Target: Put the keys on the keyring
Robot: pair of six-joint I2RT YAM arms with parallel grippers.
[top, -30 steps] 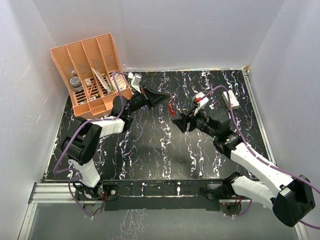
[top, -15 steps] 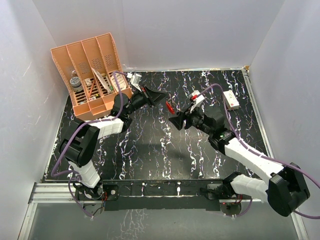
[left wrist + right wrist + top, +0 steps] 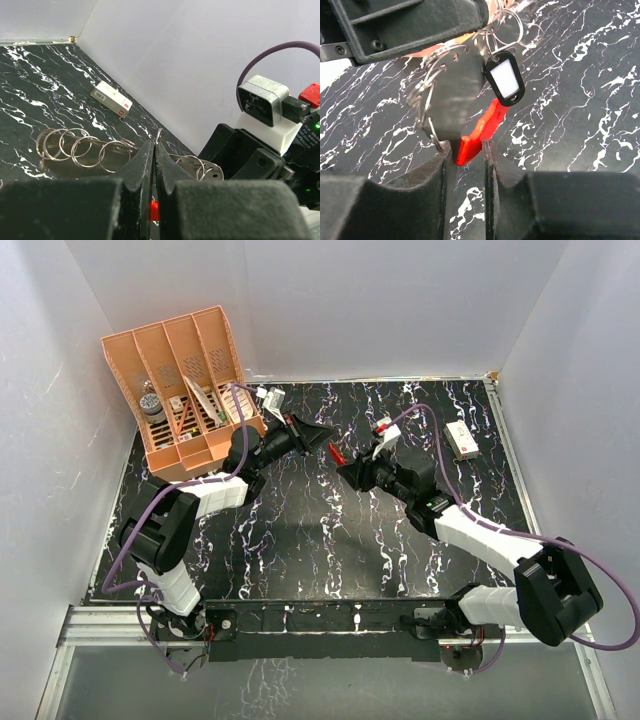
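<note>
My left gripper [image 3: 154,145] is shut on the thin metal loop of the keyring [image 3: 159,135], held above the table. From that loop hang a grey strip with several split rings [image 3: 451,95], a small black tag with a pale middle [image 3: 505,80], and the keyring's red part [image 3: 481,129]. My right gripper [image 3: 466,150] has its jaws closed in on the lower end of that red part, which is between the pads but not yet gripped. In the top view the red part [image 3: 337,453] shows between the left gripper [image 3: 328,439] and the right gripper [image 3: 345,472], at mid-table.
An orange slotted organizer [image 3: 185,390] with small items stands at the back left. A small white box with a red mark [image 3: 462,440] lies at the back right, near the wall. The black marbled tabletop [image 3: 300,540] has white walls on three sides.
My right arm has swung down and to the left to meet the left gripper, and its jaws have narrowed around the red part. The left gripper has stayed shut, almost still.
</note>
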